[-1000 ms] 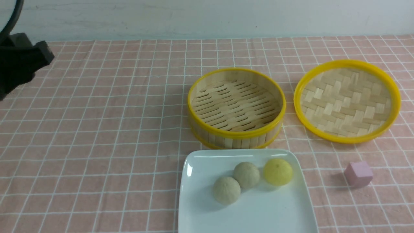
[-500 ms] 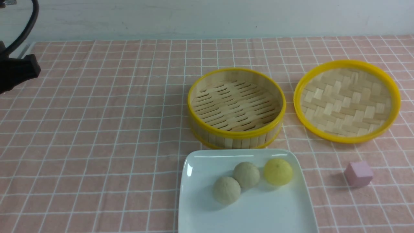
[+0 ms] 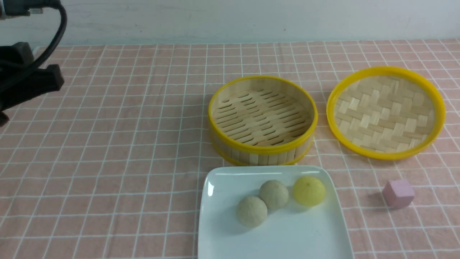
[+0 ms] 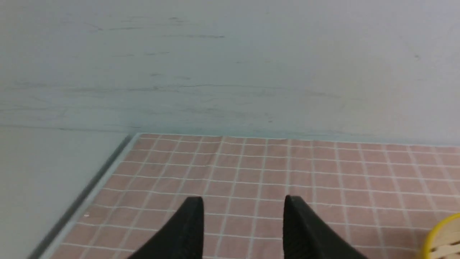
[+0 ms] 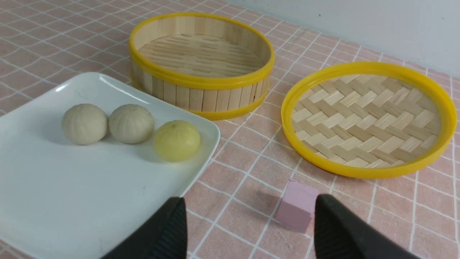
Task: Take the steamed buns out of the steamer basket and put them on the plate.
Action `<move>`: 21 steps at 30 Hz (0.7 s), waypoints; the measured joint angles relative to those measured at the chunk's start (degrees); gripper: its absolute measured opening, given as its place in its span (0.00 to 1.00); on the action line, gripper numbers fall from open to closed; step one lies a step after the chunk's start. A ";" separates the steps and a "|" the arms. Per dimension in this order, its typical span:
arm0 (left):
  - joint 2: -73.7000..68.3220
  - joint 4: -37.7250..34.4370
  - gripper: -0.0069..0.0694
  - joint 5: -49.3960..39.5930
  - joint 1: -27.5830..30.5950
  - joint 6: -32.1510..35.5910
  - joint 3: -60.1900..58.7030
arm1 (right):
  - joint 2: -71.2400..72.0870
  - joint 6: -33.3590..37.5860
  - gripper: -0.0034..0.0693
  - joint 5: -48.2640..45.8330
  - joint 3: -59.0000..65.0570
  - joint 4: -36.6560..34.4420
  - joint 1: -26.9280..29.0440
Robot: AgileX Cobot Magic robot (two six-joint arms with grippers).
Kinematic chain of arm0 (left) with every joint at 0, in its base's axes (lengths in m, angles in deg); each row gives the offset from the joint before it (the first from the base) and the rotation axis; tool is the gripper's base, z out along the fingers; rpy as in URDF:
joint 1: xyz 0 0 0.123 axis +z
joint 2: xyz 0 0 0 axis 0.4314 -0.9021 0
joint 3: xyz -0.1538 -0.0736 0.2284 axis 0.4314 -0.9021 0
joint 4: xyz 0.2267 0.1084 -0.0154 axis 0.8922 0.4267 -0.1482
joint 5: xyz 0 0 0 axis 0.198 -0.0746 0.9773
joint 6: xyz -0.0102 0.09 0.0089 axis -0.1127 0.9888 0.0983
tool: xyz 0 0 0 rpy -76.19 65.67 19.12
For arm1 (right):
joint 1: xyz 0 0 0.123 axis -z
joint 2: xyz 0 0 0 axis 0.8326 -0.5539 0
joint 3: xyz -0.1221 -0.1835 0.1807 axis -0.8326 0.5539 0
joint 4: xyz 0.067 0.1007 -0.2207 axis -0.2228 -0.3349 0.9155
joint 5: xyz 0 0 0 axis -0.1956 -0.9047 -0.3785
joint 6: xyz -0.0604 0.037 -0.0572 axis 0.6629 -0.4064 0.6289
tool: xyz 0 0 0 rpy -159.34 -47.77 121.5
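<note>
Checked cloth (image 3: 107, 162) runs open left of plate (image 3: 287, 237); steamed buns (image 3: 274, 194) near far edge.

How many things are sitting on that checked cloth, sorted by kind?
Beige buns: 2
Yellow bun: 1
White plate: 1
Steamer basket: 1
Woven tray: 1
Pink cube: 1
Total: 7
</note>
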 joint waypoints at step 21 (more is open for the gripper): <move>0.00 4.63 0.52 -58.75 0.00 -22.18 0.00 | 0.00 0.00 0.70 0.02 0.00 0.00 0.00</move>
